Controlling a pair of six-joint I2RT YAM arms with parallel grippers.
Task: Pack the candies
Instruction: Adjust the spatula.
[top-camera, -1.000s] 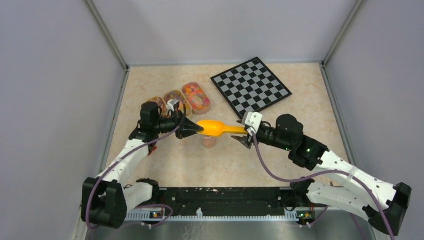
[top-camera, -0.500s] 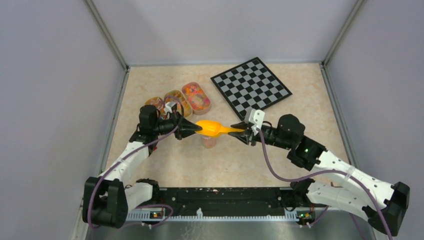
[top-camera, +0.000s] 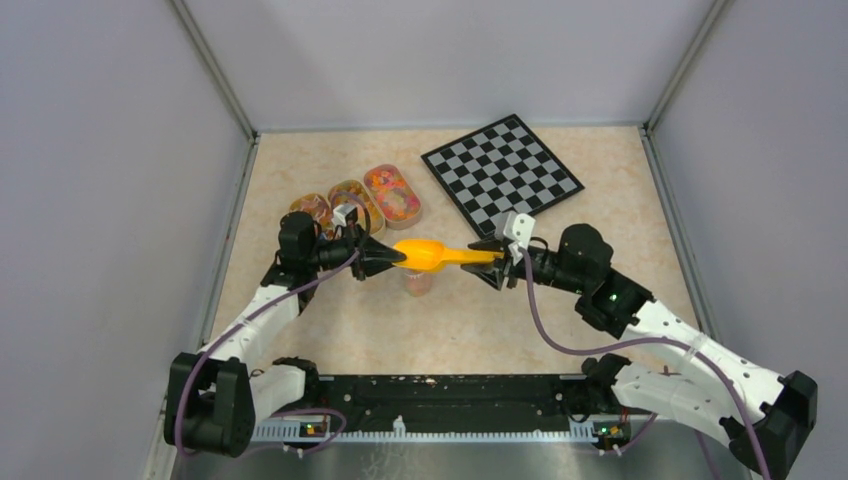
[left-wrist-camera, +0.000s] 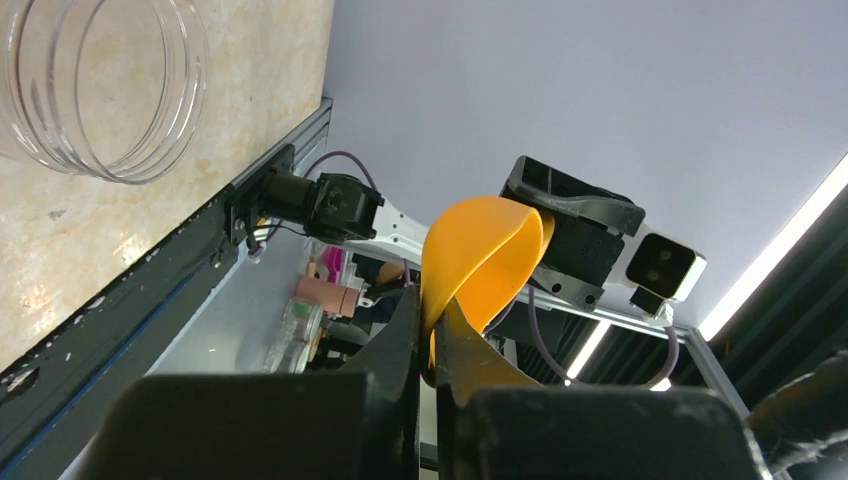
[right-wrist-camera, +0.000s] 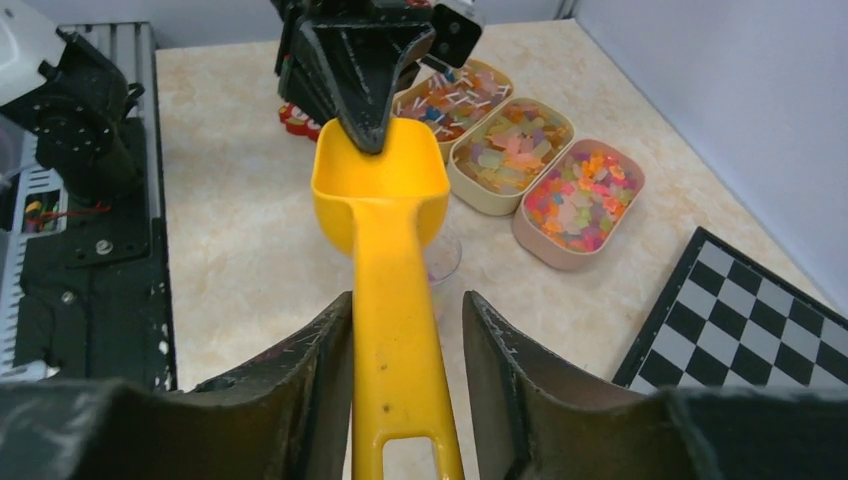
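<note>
Over the jar (top-camera: 418, 283), our left end effector (top-camera: 396, 258) pinches the empty scoop (top-camera: 428, 255), right end effector (top-camera: 490, 262) loose around its handle; candies (top-camera: 392, 193) unpacked.

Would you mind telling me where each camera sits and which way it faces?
Top external: above, behind the bases, looking down on the table; both arms show.
Left wrist: behind the left claw, looking past the scoop it pinches.
Right wrist: behind the right claw, looking toward the candies.
Shared: both wrist views show the scoop.
</note>
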